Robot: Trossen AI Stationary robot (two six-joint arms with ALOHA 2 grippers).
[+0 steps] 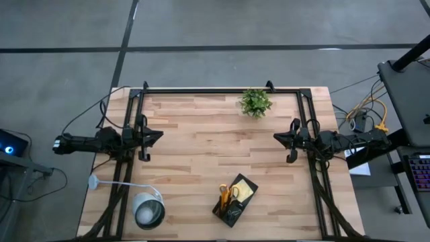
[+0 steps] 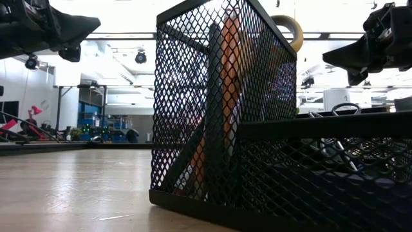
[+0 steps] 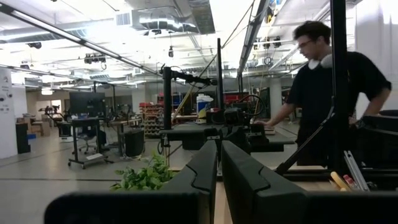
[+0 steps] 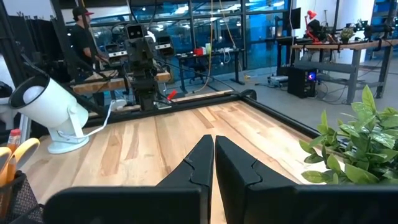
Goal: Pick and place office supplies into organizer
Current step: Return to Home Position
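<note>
The black mesh organizer (image 1: 235, 199) stands near the table's near edge, a little right of centre. It holds the yellow-handled scissors (image 1: 224, 195), orange pencils and the yellow sticky-note pad (image 1: 243, 191). In the low view the organizer (image 2: 257, 129) fills the foreground, with a scissor handle (image 2: 288, 29) sticking up above its tall compartment. My left gripper (image 1: 158, 136) hangs above the table's left side, shut and empty. My right gripper (image 1: 277, 138) hangs above the right side, also shut and empty. Both are far from the organizer.
A green potted plant (image 1: 255, 102) stands at the far edge, right of centre. A round silver-white lamp (image 1: 148, 210) sits at the near left corner. Bare wood lies between the two arms. A person (image 3: 336, 87) stands beyond the table in the left wrist view.
</note>
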